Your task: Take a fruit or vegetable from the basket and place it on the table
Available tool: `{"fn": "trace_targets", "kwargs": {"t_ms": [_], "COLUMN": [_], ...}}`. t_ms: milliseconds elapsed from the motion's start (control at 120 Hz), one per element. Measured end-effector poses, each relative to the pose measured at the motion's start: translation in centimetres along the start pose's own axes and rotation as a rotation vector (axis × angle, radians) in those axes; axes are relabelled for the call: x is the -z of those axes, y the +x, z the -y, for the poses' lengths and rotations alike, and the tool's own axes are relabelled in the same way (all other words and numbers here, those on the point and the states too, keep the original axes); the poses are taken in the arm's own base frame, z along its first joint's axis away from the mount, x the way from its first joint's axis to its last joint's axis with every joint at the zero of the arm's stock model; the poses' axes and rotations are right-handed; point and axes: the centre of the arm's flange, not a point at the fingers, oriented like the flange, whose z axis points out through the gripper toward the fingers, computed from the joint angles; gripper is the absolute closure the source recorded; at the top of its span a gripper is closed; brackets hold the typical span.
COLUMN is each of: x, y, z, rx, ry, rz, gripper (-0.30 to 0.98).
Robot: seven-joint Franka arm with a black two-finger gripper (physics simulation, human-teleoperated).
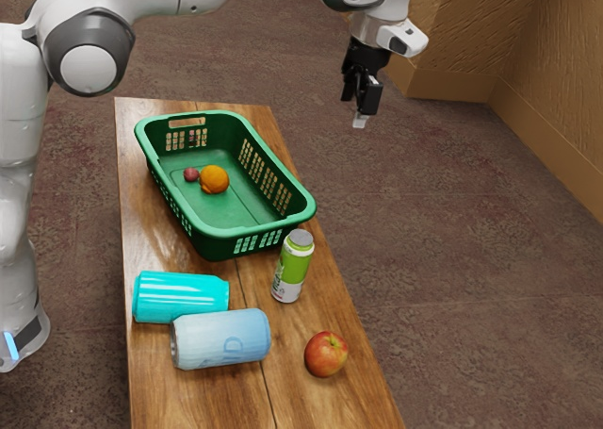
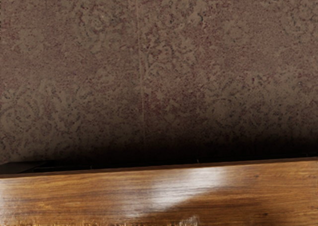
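Orange (image 1: 215, 178) rests inside the green basket (image 1: 231, 232); the gripper (image 1: 359, 116) (wide or narrow, I cannot tell) hangs to the exterior view's right of it.

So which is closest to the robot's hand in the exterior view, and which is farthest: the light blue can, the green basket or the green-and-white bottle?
1. Green basket: toward the exterior view's upper left.
2. Green-and-white bottle: upright, just beside the basket.
3. Light blue can: on its side, lower and farther toward the exterior view's left than the bottle.
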Motion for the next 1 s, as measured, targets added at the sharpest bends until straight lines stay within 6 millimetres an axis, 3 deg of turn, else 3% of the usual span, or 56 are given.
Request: {"fn": "trace_targets", "kwargs": {"t_ms": [525,1000], "x": [-0.1,-3.3], "y": [-0.2,-0.4], "z": [0.2,1.0], "rx": [0.119,0.188], "ry": [-0.011,-0.042], "rz": [0.011,0.07], "gripper": [0.0,0.0]}}
